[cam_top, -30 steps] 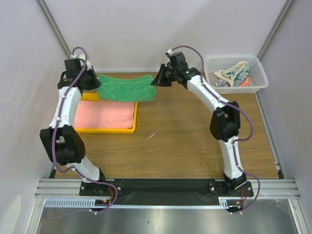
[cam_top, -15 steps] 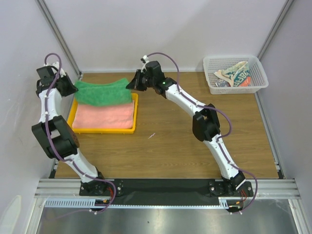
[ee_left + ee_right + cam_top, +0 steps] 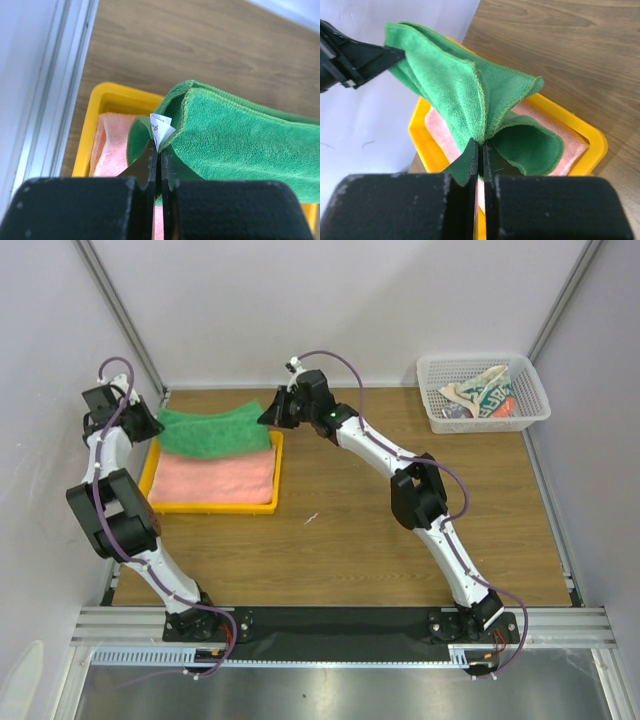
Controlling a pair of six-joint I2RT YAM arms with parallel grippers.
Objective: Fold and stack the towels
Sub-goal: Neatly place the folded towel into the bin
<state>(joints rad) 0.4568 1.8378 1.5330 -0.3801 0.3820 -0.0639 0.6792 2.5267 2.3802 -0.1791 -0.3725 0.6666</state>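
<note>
A folded green towel [image 3: 215, 431] hangs stretched between my two grippers above the back half of the yellow tray [image 3: 214, 507]. My left gripper [image 3: 157, 426] is shut on its left end, pinching the hem by the white label [image 3: 160, 126]. On the towel's right end my right gripper [image 3: 268, 416] is shut, with green folds [image 3: 465, 95] bunched at the jaws. Flat in the tray lies a folded salmon-pink towel [image 3: 215, 478], below the green one. A white-and-teal patterned towel [image 3: 480, 395] lies crumpled in the white mesh basket at the back right.
The white mesh basket [image 3: 533, 400] stands at the back right corner. The yellow tray rim [image 3: 592, 140] sits against the left wall [image 3: 50, 390], whose metal frame rail [image 3: 47, 90] runs close beside my left gripper. Bare wooden table [image 3: 400, 540] spreads right of the tray.
Both grippers carried the green towel leftward, from beyond the tray's back edge to above the pink towel. In the last half second they shifted only slightly.
</note>
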